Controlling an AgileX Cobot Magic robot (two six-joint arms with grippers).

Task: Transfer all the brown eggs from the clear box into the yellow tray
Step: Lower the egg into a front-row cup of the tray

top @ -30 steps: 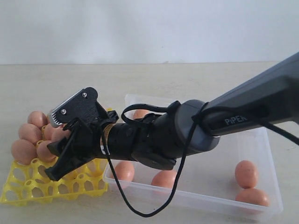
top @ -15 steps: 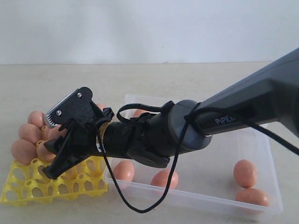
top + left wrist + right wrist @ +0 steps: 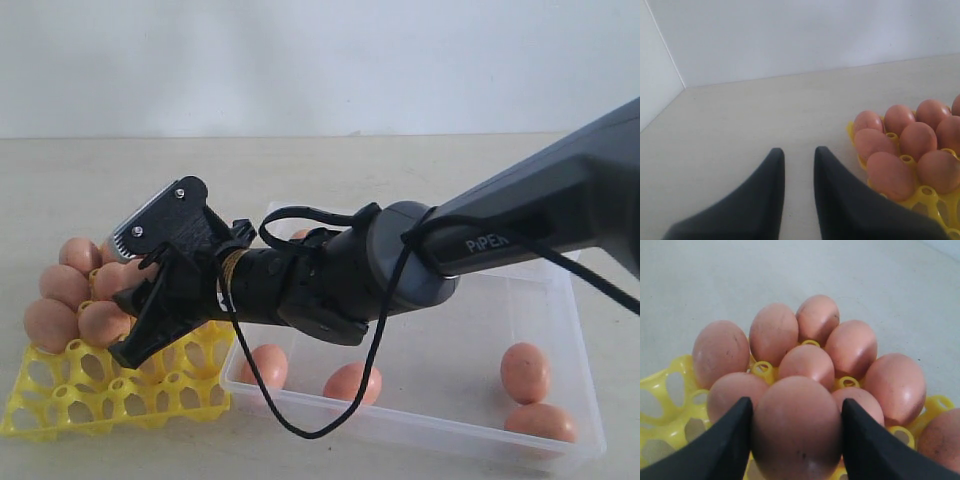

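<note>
Holding many eggs (image 3: 65, 285), the tray (image 3: 60, 405) sat beside the box (image 3: 430, 428) with a few; right fingers (image 3: 725, 440) gripped an egg (image 3: 796, 427) above the tray; left fingers (image 3: 760, 195) were narrowly parted, empty.

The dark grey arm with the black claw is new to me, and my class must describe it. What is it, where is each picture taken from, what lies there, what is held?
A robot arm. The wide picture looks on from outside; the other two come from wrist cameras. On the beige table sit a square yellow plastic egg tray and a shallow clear plastic box with several eggs. The right gripper clasps one pinkish-brown egg over the tray. The left gripper holds nothing.
</note>
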